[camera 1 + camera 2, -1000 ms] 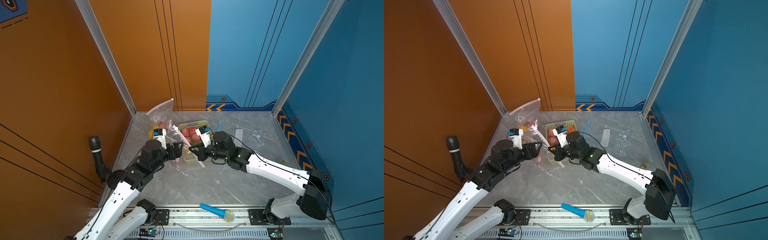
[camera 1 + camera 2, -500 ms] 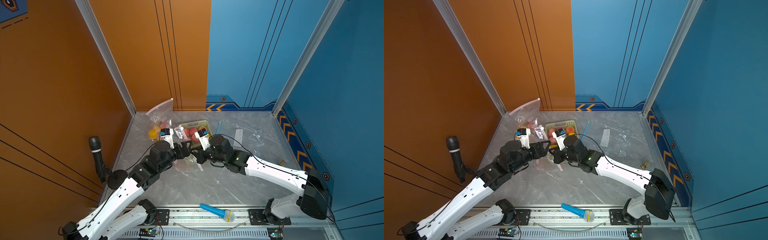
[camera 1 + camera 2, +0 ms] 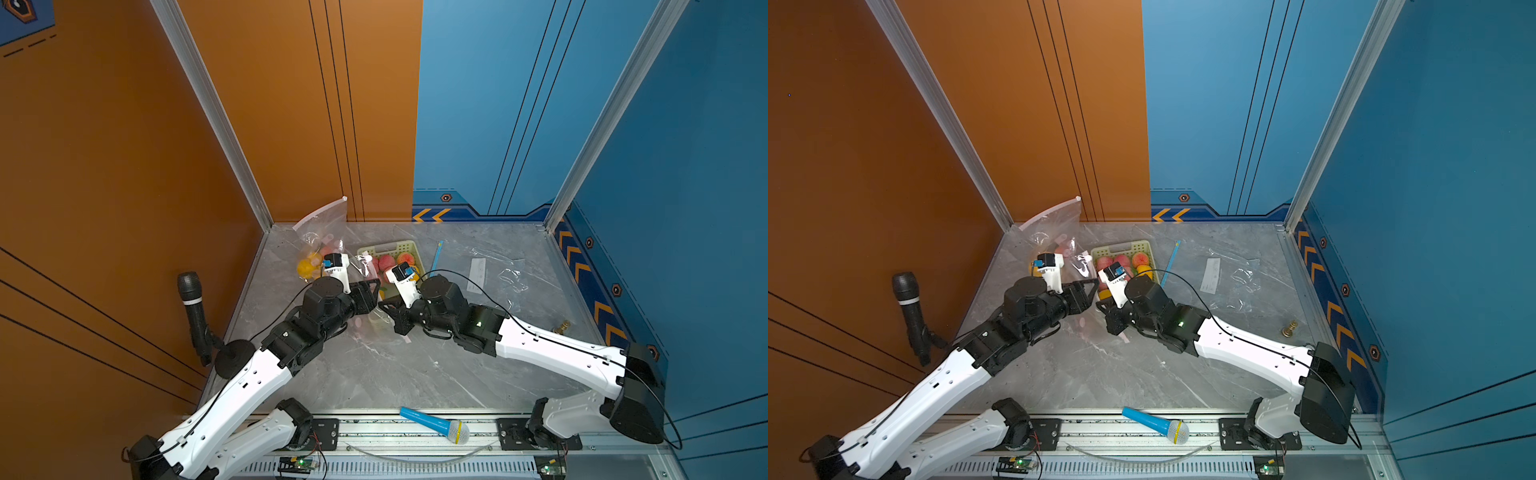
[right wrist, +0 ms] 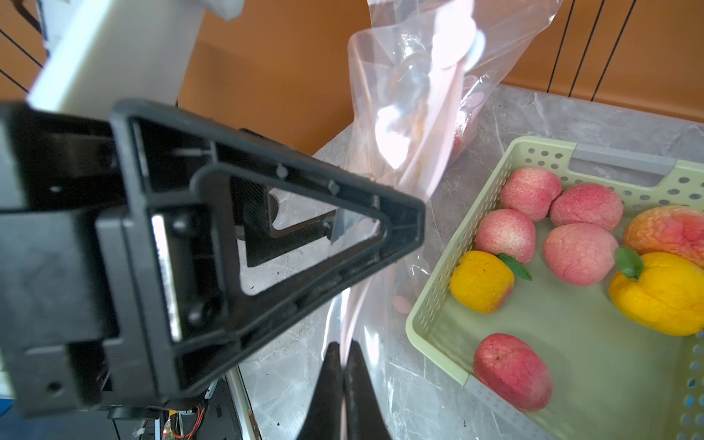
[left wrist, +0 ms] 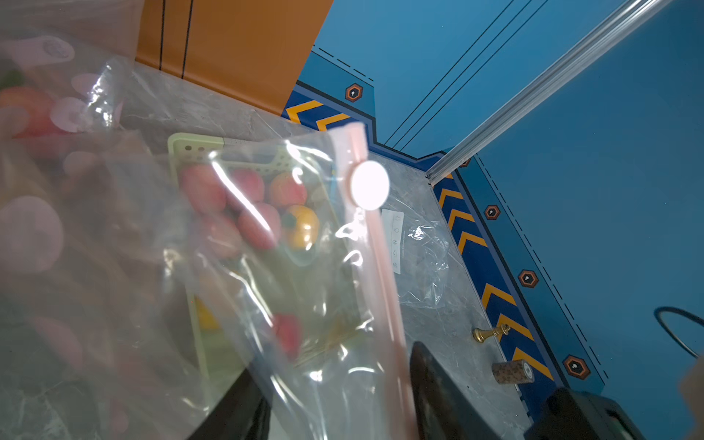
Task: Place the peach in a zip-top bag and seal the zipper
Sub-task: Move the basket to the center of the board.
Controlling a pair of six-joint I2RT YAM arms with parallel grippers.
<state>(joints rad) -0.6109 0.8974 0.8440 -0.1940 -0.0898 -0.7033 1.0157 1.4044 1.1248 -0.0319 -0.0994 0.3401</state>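
Observation:
A clear zip-top bag (image 4: 404, 152) with a pink zipper strip and a white slider (image 5: 369, 184) stands up between my two grippers, left of the basket in both top views (image 3: 361, 268) (image 3: 1079, 266). My right gripper (image 4: 344, 344) is shut on the bag's pink strip (image 3: 395, 320). My left gripper (image 5: 335, 362) is open, its two fingers apart on either side of the zipper edge (image 3: 374, 297). Several pink peaches (image 4: 579, 253) lie in the pale green basket (image 4: 430, 304) with yellow fruit. I cannot tell whether a peach is inside the held bag.
A second bag (image 3: 320, 232) holding fruit leans on the orange wall at the back left. An empty clear bag (image 3: 494, 270), a blue stick (image 3: 436, 257) and a brass chess piece (image 3: 561, 326) lie right of the basket. A black microphone (image 3: 191, 307) stands left; a blue one (image 3: 436, 424) lies in front.
My left arm has swung right and forward to the bag, and its jaws have narrowed round the zipper edge. The right gripper has stayed shut on the strip, shifting slightly.

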